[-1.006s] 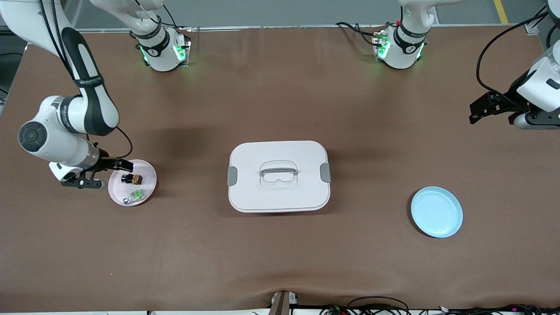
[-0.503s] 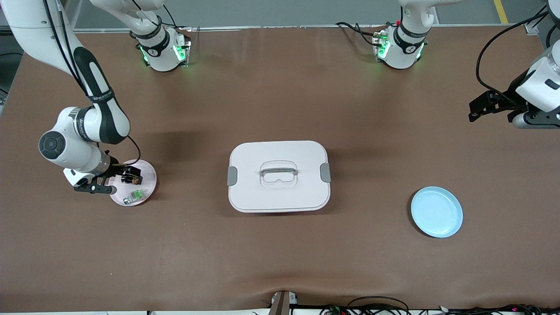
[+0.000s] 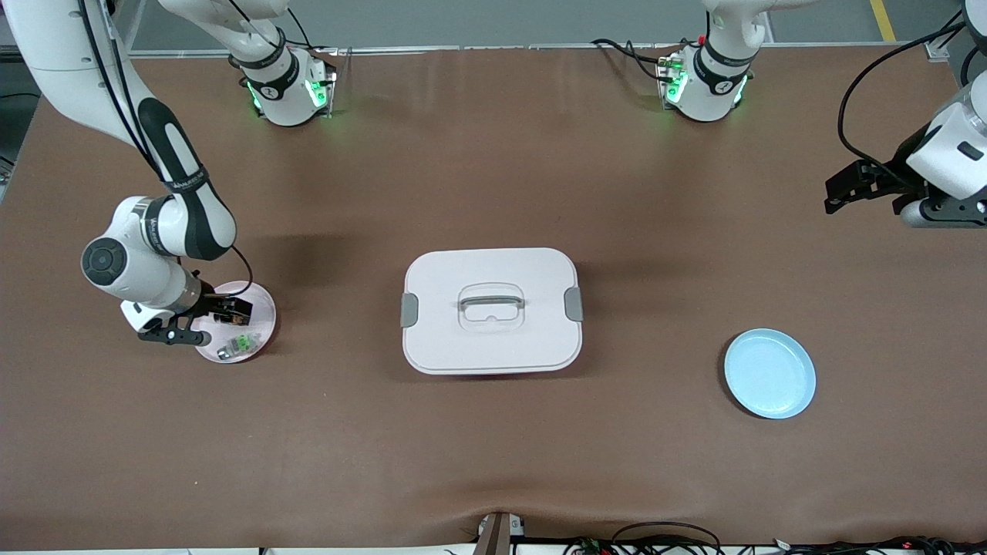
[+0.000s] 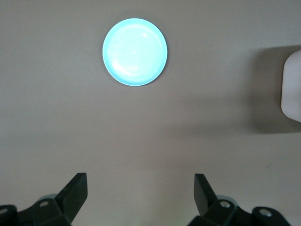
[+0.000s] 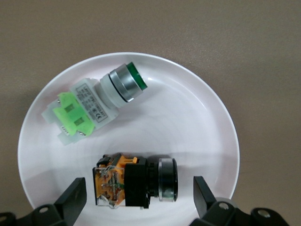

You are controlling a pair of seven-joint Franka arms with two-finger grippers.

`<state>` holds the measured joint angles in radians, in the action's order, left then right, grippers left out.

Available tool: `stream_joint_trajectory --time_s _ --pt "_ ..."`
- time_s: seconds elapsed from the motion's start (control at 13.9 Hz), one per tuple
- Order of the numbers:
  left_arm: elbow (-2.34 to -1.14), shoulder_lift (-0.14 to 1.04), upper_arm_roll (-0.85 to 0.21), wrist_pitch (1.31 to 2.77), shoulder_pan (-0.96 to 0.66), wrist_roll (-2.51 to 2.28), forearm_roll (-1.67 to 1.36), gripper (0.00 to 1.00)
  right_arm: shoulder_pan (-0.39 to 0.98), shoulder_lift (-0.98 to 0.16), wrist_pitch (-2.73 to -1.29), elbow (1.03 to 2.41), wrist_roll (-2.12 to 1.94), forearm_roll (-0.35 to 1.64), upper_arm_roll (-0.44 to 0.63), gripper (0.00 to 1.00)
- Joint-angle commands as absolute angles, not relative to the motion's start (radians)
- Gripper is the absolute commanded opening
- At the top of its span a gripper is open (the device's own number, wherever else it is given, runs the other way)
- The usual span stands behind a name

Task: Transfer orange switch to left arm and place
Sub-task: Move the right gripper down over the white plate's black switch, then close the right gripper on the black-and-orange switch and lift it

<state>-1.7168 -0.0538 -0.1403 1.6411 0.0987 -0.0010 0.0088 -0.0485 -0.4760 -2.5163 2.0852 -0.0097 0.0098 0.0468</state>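
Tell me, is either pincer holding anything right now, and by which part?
Nothing is held. The right pincer is open around the orange switch on the pink plate; the left pincer waits open over bare table.

Hidden, cropped and unreadable parts

From the front camera the right gripper [image 3: 218,314] covers most of the orange switch [image 3: 234,312] and part of the pink plate [image 3: 262,304], so the switch's shape cannot be made out there. The green and silver component [image 3: 236,346] is too small in that view to show detail. The left arm runs off the picture's edge, with only its wrist and the left gripper [image 3: 840,193] showing. In the left wrist view the box [image 4: 291,84] is cut by the frame, with only one side and its two rounded corners in sight. Both wrist views crop the gripper bodies, leaving just the finger ends. The print on the component's label [image 5: 89,104] is unreadable.
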Motion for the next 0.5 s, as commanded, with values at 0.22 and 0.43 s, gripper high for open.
stream_joint_trajectory --time_s 0.22,0.43 --pt "-1.704 -0.048 -0.141 1.624 0.106 0.020 -0.008 1.00 -0.069 -0.505 -2.519 2.057 0.002 0.009 0.035 1.00" --pt "-1.704 -0.048 -0.138 1.624 0.107 0.020 -0.008 1.00 -0.069 -0.509 -2.519 2.056 0.003 0.009 0.035 1.00"
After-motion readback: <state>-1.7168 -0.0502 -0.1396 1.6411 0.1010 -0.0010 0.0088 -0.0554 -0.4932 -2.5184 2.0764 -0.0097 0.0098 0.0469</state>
